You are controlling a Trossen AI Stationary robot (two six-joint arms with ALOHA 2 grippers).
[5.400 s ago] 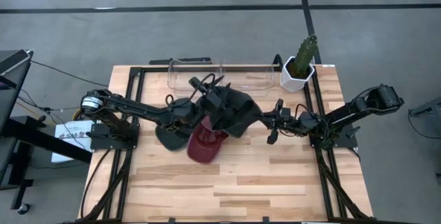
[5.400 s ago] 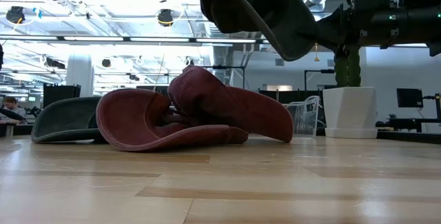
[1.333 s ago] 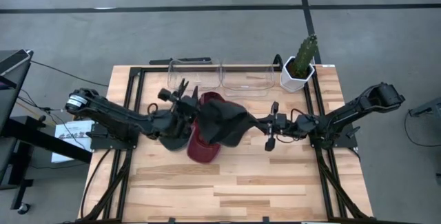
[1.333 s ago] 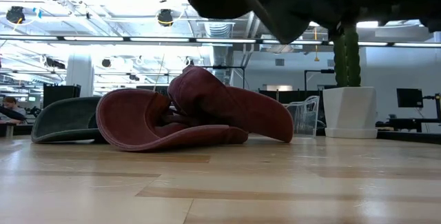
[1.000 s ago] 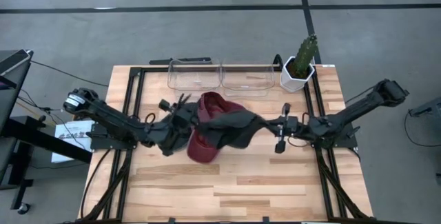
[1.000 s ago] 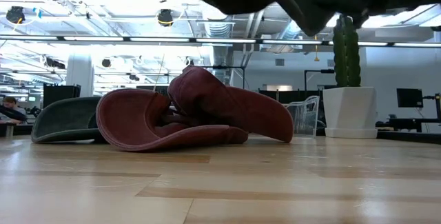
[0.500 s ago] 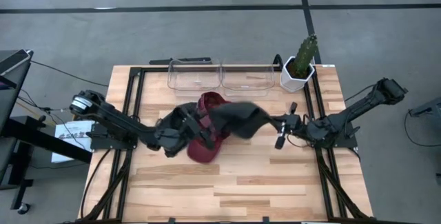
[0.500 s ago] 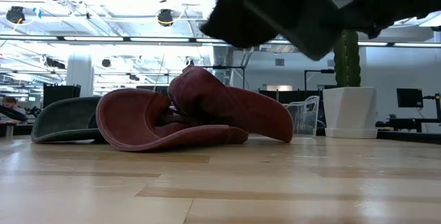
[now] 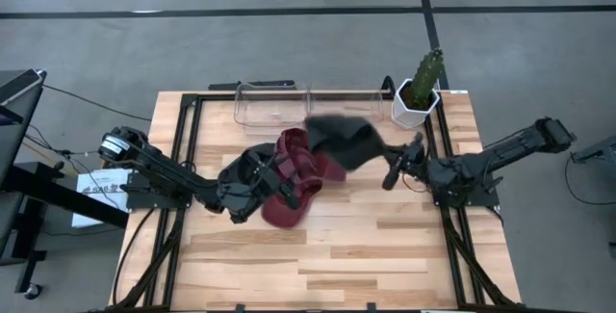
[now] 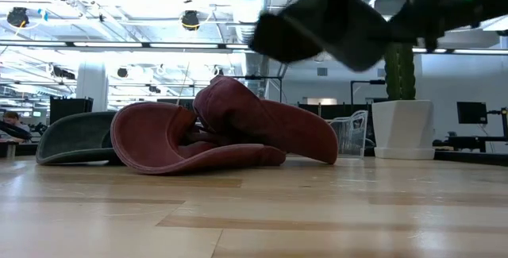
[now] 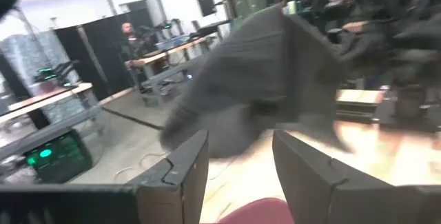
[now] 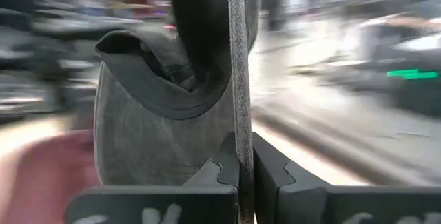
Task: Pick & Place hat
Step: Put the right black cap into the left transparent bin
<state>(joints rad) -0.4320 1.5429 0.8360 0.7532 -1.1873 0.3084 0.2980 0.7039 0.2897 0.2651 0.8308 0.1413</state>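
Note:
A dark grey hat (image 9: 342, 140) hangs in the air over the table's middle, held by my shut right gripper (image 9: 383, 156), which reaches in from the right. In the right wrist view the grey hat (image 12: 165, 114) fills the space ahead of the fingers. A red hat (image 9: 296, 183) lies on its curled brim on the table below. My left gripper (image 9: 281, 186) hovers open well above the red hat, with nothing between its fingers (image 11: 186, 169). A grey-green hat (image 10: 71, 135) lies flat on the table to the left of the red hat (image 10: 230, 127). My right gripper pinches the edge of the grey hat's brim (image 12: 240, 138) between its two fingers. The fingers come in roughly level from the table's right side. The hat is lifted clear and sticks out beyond the fingers toward the left, tilted, above the red hat.
Two clear trays (image 9: 274, 106) (image 9: 344, 109) stand along the far edge. A cactus in a white pot (image 9: 419, 96) stands at the far right corner. Black frame rails (image 9: 188, 149) run along both sides. The near half of the wooden table (image 9: 327, 265) is bare wood.
My right gripper has swung toward the far edge with the grey hat, which has moved from beside my left gripper toward the trays and tipped. My left gripper, open throughout, has sunk a little toward the red hat and turned.

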